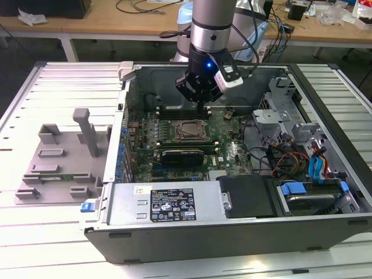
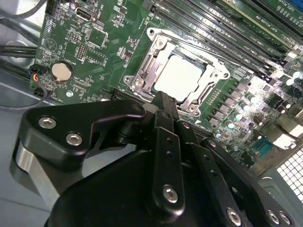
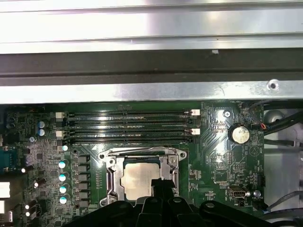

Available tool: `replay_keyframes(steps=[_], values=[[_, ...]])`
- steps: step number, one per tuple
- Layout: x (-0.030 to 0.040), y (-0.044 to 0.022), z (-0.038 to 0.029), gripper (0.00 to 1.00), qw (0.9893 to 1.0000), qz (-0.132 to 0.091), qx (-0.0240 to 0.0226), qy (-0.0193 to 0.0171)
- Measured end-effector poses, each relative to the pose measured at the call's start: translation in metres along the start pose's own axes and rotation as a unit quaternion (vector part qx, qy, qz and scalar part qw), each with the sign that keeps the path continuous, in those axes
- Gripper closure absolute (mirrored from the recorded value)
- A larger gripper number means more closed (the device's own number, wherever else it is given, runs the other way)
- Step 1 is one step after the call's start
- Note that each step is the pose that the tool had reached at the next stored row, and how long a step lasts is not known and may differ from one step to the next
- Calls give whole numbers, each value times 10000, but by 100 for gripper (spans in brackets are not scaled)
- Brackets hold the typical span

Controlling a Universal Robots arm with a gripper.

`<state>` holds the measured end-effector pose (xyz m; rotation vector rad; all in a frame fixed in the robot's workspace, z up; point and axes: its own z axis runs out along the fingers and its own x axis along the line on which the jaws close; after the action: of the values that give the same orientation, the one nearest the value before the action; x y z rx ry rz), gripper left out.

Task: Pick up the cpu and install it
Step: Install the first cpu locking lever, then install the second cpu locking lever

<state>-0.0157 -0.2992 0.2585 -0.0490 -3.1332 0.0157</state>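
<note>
Arm upright, fingers [image 2: 163,101] closed over socketed cpu [image 2: 182,75]

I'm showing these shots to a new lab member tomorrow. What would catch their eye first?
Most striking is the open computer case lying on the slatted table, with the arm's black gripper reaching down inside it over the green motherboard. In both wrist views the pale silver cpu sits in its metal-framed socket, just past the gripper's tip. On the exterior view's left stands a grey plastic tray with upright posts.
</note>
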Motion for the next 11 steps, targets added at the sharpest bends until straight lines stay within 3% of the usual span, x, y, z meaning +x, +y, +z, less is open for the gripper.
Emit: replay_keyframes(steps=[11], values=[[0,-5,-1,89,10000,0,0,0]])
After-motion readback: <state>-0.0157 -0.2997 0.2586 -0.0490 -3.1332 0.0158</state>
